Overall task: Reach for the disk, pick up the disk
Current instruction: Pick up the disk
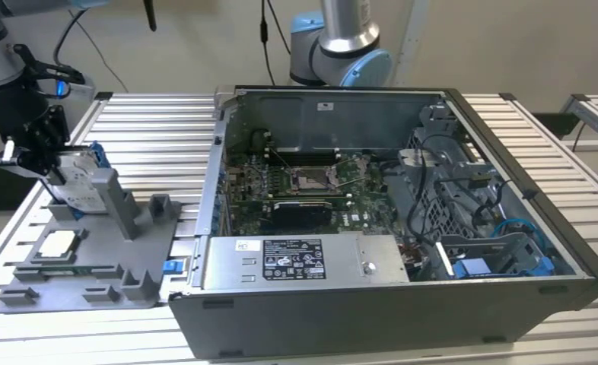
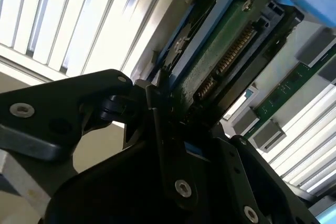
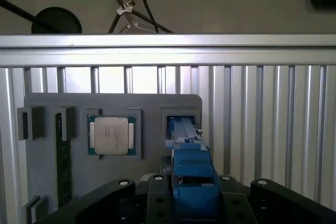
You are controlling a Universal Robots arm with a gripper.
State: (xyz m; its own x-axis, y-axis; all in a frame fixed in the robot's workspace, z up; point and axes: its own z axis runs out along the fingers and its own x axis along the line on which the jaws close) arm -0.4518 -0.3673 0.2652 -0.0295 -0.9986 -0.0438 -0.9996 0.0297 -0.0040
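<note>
my fingers are closed on the top edge of the disk, which stands upright in a slot of the holder on the table. it looks stiff, rather heavy, fragile at the board, so i judge the rails the safe hold

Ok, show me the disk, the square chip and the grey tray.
disk (image 3: 191, 174), first wrist view, on its blue rail.
square chip (image 3: 111, 135), first wrist view, middle of its silver lid.
grey tray (image 1: 141, 255), exterior view, bare flat base.
</note>
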